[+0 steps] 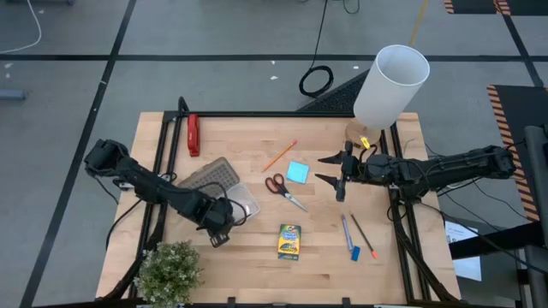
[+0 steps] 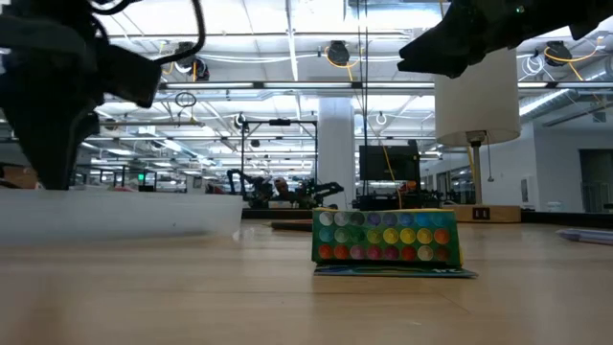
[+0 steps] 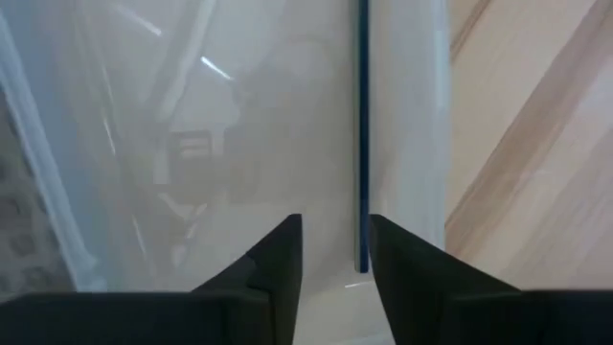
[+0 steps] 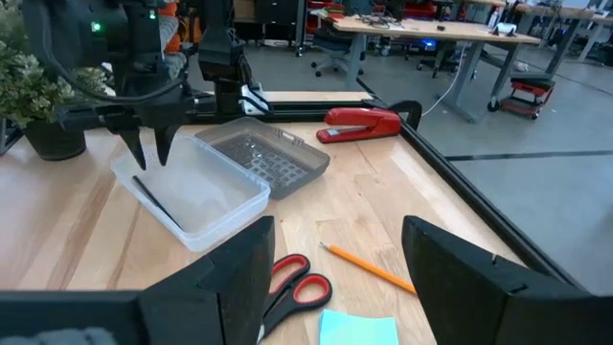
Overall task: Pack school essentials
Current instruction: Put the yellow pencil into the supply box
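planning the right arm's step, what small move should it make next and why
Probably lower the right gripper, fingers open wide, toward the red-handled scissors on the table just ahead. The left gripper hangs over the clear case, which already holds a dark pencil.

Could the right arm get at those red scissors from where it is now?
Probably yes. The right gripper hangs open near the scissors, with the blue sticky notes between; nothing covers them.

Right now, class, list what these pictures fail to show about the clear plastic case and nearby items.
High view: left gripper overlaps the clear plastic case; its contents cannot be read.
Left wrist view: thin blue stick runs off the frame edge; identity unclear.
Low view: yellow-green crayon box hides the items behind it.
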